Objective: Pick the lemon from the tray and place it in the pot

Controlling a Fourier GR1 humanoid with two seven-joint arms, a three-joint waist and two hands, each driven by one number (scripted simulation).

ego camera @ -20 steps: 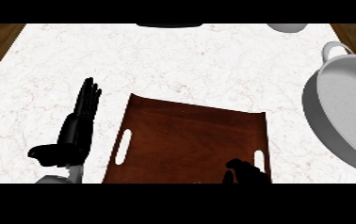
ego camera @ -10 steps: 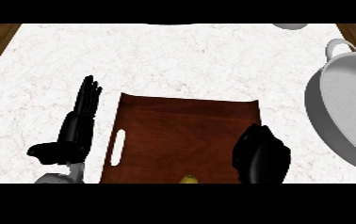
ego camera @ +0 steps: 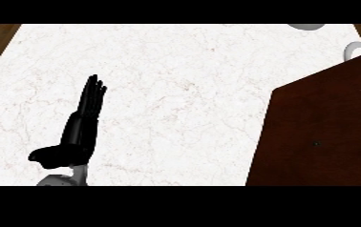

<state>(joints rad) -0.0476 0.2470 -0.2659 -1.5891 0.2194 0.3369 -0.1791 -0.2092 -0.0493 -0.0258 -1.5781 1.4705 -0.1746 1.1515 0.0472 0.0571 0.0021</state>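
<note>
— Since half a second ago the tray (ego camera: 317,130) has moved: it now sits at the right edge, cut off by the frame, and the right robot hand that hung over it is gone from sight.

— Where's the lemon?

— You can't see it now; no yellow shows on the visible brown tray. It probably lies on the hidden part, off to the right.

— And the left robot hand (ego camera: 79,128)?

— It rests on the white tabletop (ego camera: 183,78), fingers straight, holding nothing, well apart from the tray. Your right arm is likely nearer. Only the pot's handle still shows, at the right edge.
</note>
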